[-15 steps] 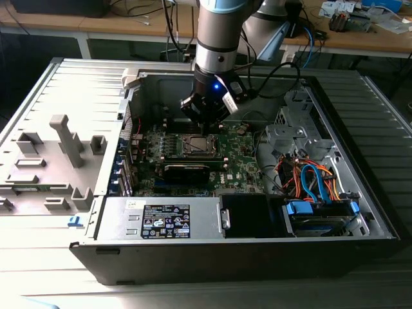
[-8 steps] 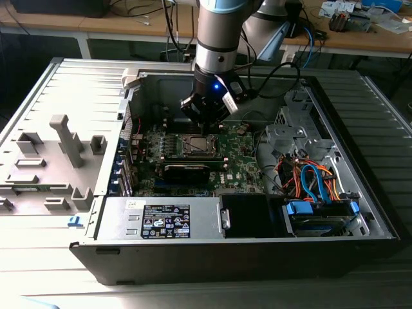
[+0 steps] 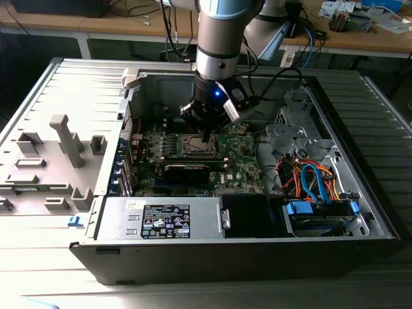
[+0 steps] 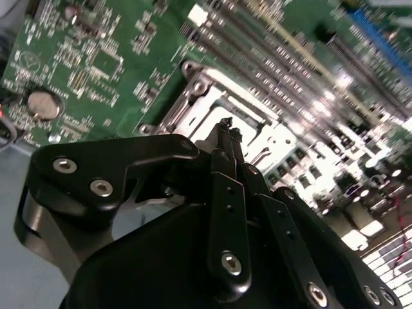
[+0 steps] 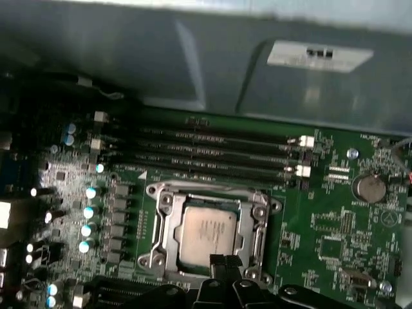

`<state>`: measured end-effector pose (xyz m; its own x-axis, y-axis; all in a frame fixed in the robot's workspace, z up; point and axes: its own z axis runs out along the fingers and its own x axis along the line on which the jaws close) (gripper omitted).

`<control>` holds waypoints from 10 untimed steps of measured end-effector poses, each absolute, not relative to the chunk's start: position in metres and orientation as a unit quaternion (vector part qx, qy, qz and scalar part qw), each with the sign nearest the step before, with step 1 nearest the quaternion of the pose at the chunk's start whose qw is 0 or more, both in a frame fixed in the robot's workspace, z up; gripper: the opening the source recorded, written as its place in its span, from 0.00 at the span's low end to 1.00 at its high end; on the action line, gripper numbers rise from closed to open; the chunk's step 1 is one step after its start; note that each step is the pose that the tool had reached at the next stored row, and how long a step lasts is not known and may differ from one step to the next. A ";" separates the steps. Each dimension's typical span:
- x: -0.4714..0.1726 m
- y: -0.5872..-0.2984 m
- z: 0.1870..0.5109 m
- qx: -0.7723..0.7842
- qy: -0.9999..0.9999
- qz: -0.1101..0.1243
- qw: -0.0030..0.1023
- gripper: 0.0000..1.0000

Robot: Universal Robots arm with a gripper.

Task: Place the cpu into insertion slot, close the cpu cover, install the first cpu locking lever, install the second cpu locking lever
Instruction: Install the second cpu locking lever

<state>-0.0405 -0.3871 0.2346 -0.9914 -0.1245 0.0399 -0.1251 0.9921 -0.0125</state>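
Note:
The cpu (image 5: 207,235) lies with its silvery face up in the insertion slot (image 5: 261,248) on the green board (image 5: 335,238). Lying flat around it is the cpu cover (image 5: 168,226), a silvery frame with the chip showing through its cut-out. My gripper (image 5: 224,260) hovers at the socket's edge, its thin black fingers (image 4: 222,193) pressed together and shut with nothing between them. In the second wrist view the gripper (image 4: 226,123) tips hang just over the socket's metal frame (image 4: 193,103). From the exterior view the gripper (image 3: 206,133) stands straight above the insertion slot (image 3: 196,145) inside the open computer case.
A long black card (image 3: 187,170) lies just in front of the socket. The power supply (image 3: 161,219) sits at the front, and a drive cage with coloured cables (image 3: 315,180) is on the exterior view's right. Memory slots (image 5: 212,145) and a coin battery (image 5: 369,187) flank the socket.

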 end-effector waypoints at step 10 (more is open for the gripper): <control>-0.041 -0.416 0.233 0.063 -0.998 -0.009 0.019 0.11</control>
<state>-0.0415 -0.4162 0.2328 -0.9914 -0.1257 0.0365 -0.1249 0.9919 0.0210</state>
